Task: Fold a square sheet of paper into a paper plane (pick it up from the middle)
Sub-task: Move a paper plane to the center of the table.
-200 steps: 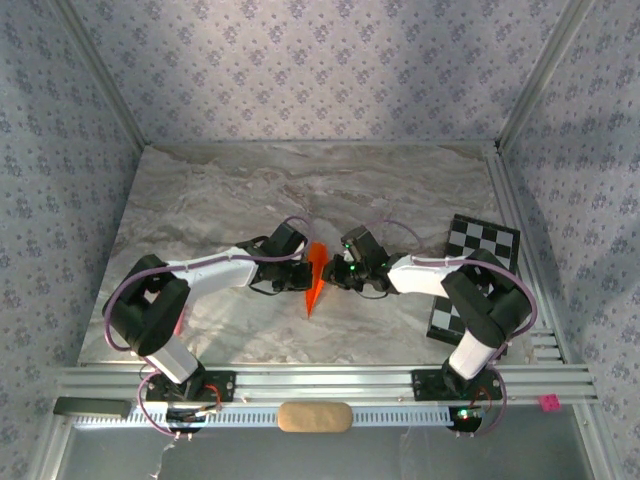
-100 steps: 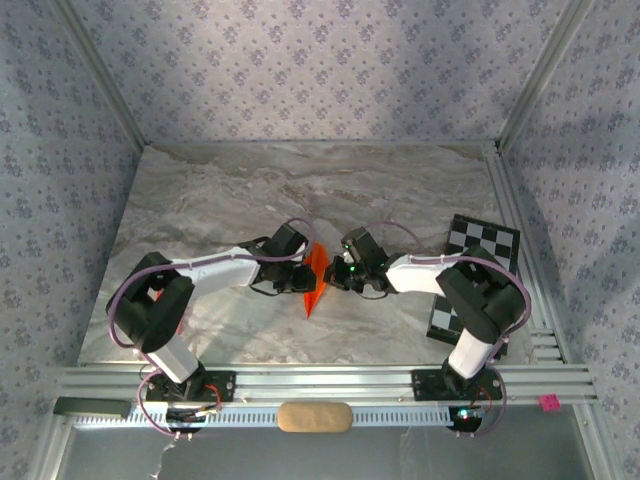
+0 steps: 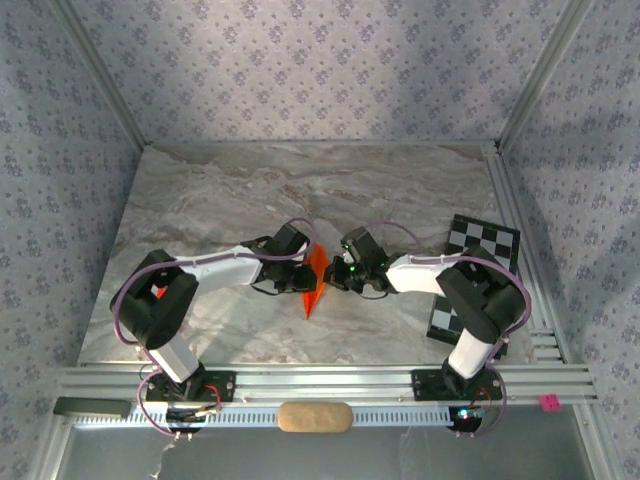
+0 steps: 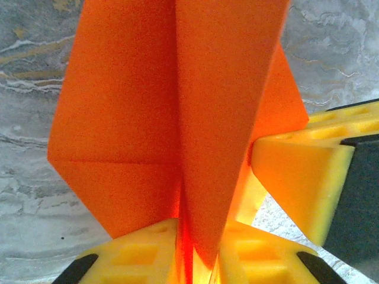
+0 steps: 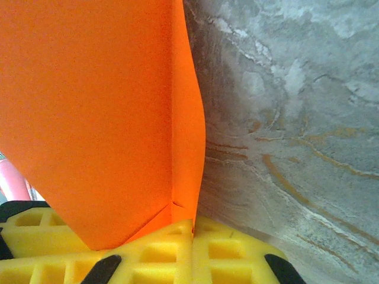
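The paper plane [image 3: 313, 283], the orange sheet folded into a slim dart, stands on edge at the table's middle with its sharp tip toward the near edge. My left gripper [image 3: 299, 271] holds it from the left and my right gripper [image 3: 334, 275] from the right. In the left wrist view the paper plane [image 4: 177, 118] rises with its centre crease upright, my left gripper [image 4: 192, 251] closing on its lower fold, and a right finger [image 4: 302, 177] presses its side. In the right wrist view my right gripper [image 5: 192, 234] is shut on the edge of the paper plane [image 5: 95, 112].
A black-and-white checkerboard card [image 3: 482, 243] lies at the right, partly under the right arm. A small pink piece [image 3: 547, 402] sits on the front rail and a tan oblong pad [image 3: 314, 417] lies to its left. The marble tabletop [image 3: 230, 190] stretches behind the arms.
The plane and both grippers have barely moved. The left arm's elbow has edged to the right. The left gripper is a little wider open and the right one more closed.
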Motion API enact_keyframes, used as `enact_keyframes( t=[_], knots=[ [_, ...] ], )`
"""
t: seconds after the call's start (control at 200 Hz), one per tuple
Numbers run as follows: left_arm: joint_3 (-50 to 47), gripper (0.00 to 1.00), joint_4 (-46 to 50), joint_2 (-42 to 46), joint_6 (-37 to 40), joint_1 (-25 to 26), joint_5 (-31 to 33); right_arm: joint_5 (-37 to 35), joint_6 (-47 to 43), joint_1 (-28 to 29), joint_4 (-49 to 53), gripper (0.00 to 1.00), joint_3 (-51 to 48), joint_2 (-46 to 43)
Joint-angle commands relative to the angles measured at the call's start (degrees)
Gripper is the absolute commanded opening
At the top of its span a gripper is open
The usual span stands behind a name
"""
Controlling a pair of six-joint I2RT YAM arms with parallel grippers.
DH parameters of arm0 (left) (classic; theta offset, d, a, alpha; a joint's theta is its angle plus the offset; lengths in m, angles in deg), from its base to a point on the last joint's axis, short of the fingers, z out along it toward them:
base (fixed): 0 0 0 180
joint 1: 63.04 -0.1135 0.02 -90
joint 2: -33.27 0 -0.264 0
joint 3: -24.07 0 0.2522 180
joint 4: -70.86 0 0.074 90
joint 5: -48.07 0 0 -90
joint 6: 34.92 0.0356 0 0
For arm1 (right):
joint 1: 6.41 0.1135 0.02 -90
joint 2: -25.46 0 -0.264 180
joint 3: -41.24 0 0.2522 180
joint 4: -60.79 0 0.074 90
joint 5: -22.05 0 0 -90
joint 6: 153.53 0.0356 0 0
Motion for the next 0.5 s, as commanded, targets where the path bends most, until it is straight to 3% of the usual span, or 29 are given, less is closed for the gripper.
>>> enact_keyframes(
  t=[0.0, 0.495],
  knots=[
    [1.68, 0.21, 0.74, -1.24, 0.46, 0.49, -0.47, 0.47, 0.65, -0.37, -0.08, 0.06, 0.78, 0.67],
    [2.92, 0.15, 2.47, -3.39, 1.06, 1.22, 0.58, 0.73, 0.92, -0.37, -0.44, 0.06, 0.69, 1.01]
  ],
)
